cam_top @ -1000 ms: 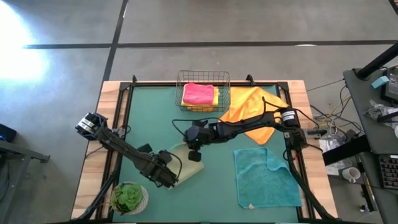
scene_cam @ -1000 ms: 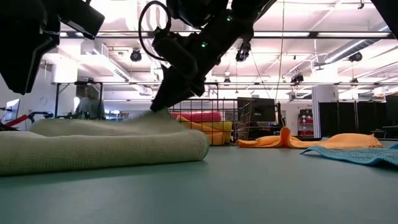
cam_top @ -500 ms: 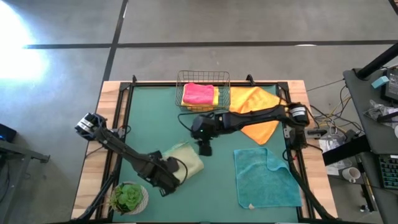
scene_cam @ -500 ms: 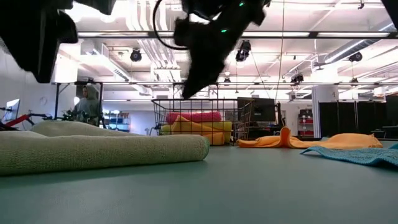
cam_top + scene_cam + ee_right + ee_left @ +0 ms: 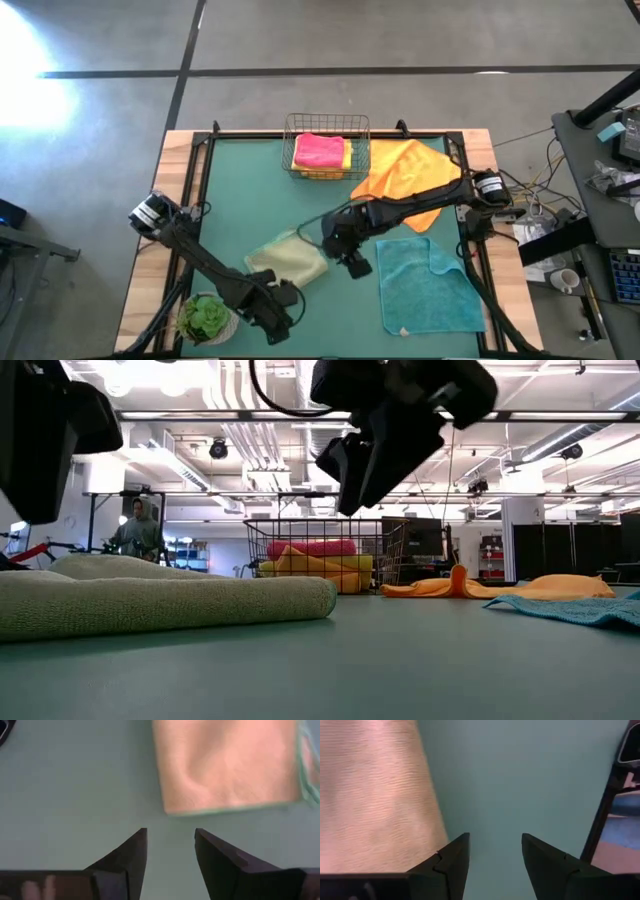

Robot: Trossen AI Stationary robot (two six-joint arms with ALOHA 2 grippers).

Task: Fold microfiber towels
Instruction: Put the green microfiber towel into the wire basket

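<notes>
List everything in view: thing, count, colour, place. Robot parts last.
sage towel: one, pale green, folded, mat centre-left
teal towel: one, teal, flat, right near side
orange towel: one, orange, crumpled, right of basket
pink towel: one, pink, folded in basket
yellow towel: one, yellow, under the pink one
wire basket: one, far edge
plant: one, green, near left corner
mat: one, dark green
left gripper: open, empty, near edge
right gripper: open, empty, between sage and teal towels

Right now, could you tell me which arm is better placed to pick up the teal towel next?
The right. Its open, empty hand hangs just beside the teal towel, while the left hand, also open, sits at the table's near edge beyond the folded sage towel.
</notes>
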